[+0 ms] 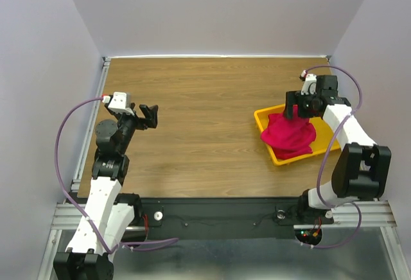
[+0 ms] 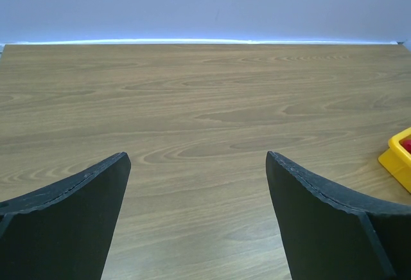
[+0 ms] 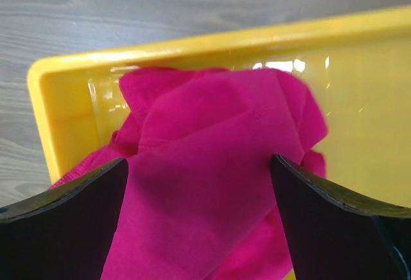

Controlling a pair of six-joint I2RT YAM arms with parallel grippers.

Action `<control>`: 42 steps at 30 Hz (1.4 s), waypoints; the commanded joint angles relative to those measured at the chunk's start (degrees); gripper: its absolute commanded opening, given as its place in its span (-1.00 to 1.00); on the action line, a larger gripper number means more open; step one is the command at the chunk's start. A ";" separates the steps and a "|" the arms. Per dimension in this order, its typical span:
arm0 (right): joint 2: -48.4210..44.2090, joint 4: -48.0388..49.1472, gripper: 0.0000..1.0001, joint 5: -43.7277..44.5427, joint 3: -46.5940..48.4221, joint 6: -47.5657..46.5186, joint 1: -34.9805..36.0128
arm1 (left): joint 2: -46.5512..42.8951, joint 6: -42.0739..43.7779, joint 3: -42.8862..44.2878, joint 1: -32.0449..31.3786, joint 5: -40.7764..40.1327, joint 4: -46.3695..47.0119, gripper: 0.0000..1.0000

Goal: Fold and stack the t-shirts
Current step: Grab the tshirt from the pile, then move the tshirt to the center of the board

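Top external showed us the t-shirt [image 1: 290,136] bunched in the yellow tray [image 1: 283,160], directly beneath our right gripper [image 1: 297,110] and far from the left gripper [image 1: 149,114]. Left wrist: jaws spread, empty. Right wrist: jaws spread wide, cloth between them, not clamped.

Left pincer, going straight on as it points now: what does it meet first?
Way looks free: only bare table ahead up to the wall; yellow tray lies off right. Depth unclear.
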 commanded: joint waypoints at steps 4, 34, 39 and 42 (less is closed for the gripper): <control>-0.89 -7.63 0.88 -5.85 3.86 3.04 -3.60 | -2.24 -0.59 2.04 -0.05 1.05 3.26 0.97; 7.17 -15.73 -0.99 -48.72 58.28 -4.01 -3.16 | -1.81 0.46 0.81 -1.02 7.02 5.63 0.97; 13.95 9.92 -0.99 -56.02 73.36 22.44 -0.71 | -1.01 0.90 0.89 -1.02 7.02 5.89 0.97; 16.59 33.22 -0.99 -53.07 76.97 41.80 2.79 | -1.28 1.25 0.72 -1.02 6.59 5.89 0.97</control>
